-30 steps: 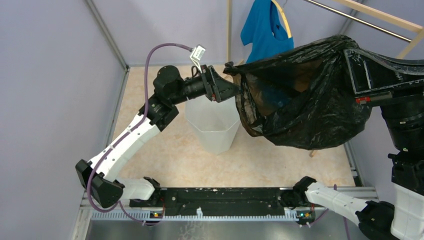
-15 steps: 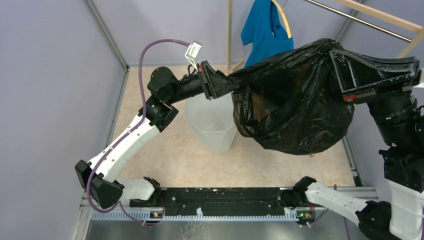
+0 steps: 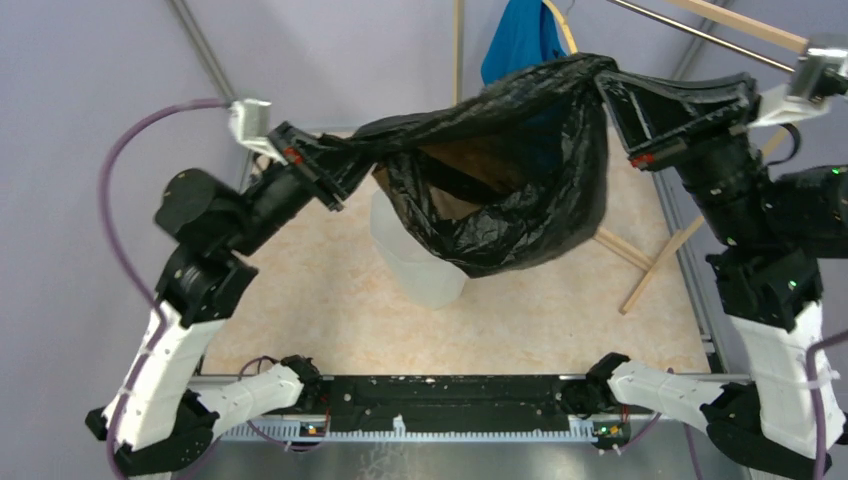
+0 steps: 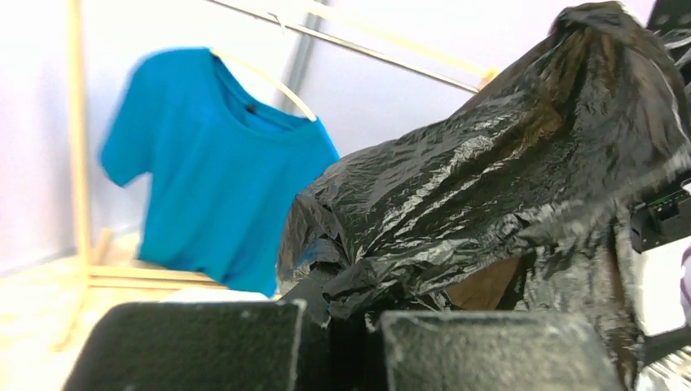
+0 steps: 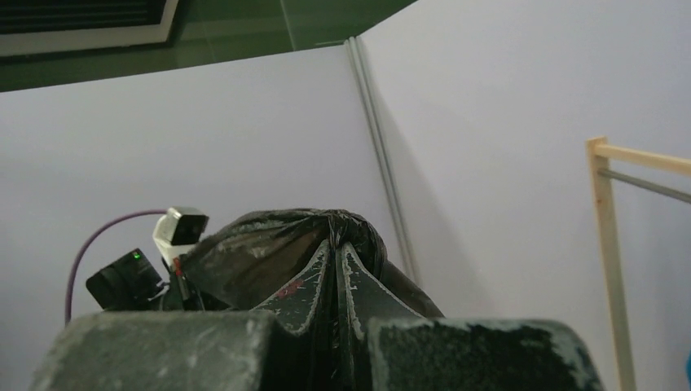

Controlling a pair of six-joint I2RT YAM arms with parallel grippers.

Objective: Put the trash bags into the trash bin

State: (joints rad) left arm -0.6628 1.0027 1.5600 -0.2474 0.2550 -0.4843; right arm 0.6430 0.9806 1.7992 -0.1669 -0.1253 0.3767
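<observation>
Two grippers: left gripper [image 3: 338, 168] and right gripper [image 3: 610, 88], each pinched shut on an edge of the bag [image 3: 520, 190], one at either end.
Bag count: one black bag; no other in any view.
Bag position: in the air, strung between the arms, belly sagging over the bin [image 3: 415, 265]. The lowest fold overlaps the bin rim in the top view; whether it touches, cannot tell.
Why held so: my read is that gripping opposite edges spreads the film and lets the slack hang in line with the bin opening, ready to lower.
Bin count: one, upright on the table [image 3: 330, 300], between the arms, nearer the left.
Bin contents: hidden by the bag.
Other: one blue shirt [image 3: 520, 35] hanging on one wooden rack [image 3: 720, 40] behind; not part of the job.
Task state: bag not yet in the bin.
</observation>
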